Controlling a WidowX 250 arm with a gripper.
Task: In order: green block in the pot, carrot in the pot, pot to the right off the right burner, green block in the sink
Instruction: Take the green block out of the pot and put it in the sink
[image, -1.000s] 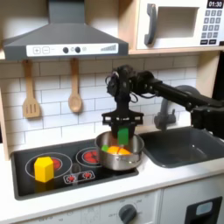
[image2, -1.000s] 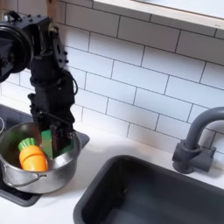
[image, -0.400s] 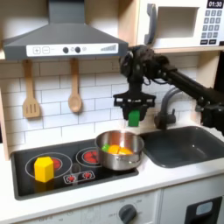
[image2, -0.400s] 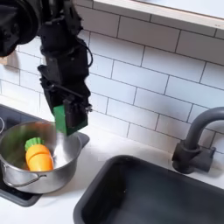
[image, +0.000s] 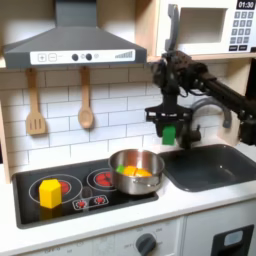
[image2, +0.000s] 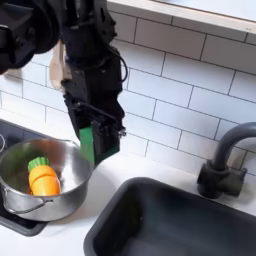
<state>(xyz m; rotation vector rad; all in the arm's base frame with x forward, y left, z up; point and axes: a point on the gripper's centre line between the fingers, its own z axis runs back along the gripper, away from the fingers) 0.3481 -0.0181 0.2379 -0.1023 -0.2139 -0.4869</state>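
My gripper (image: 168, 134) (image2: 93, 146) is shut on the small green block (image: 169, 134) (image2: 89, 145) and holds it in the air, above the counter between the steel pot (image: 137, 170) (image2: 48, 193) and the dark grey sink (image: 208, 166) (image2: 180, 220). In the first exterior view the block hangs just right of the pot's rim. The orange carrot (image: 134, 172) (image2: 41, 178) with its green top lies inside the pot. The pot sits at the right edge of the black stovetop (image: 70, 194).
A yellow block (image: 49, 192) stands on the left burner. The curved faucet (image: 191, 127) (image2: 222, 165) rises behind the sink. Two wooden utensils (image: 60, 103) hang on the tiled wall. A range hood and a microwave are overhead.
The gripper lifted the green block out of the pot and carried it rightward toward the sink. The carrot stays in the pot.
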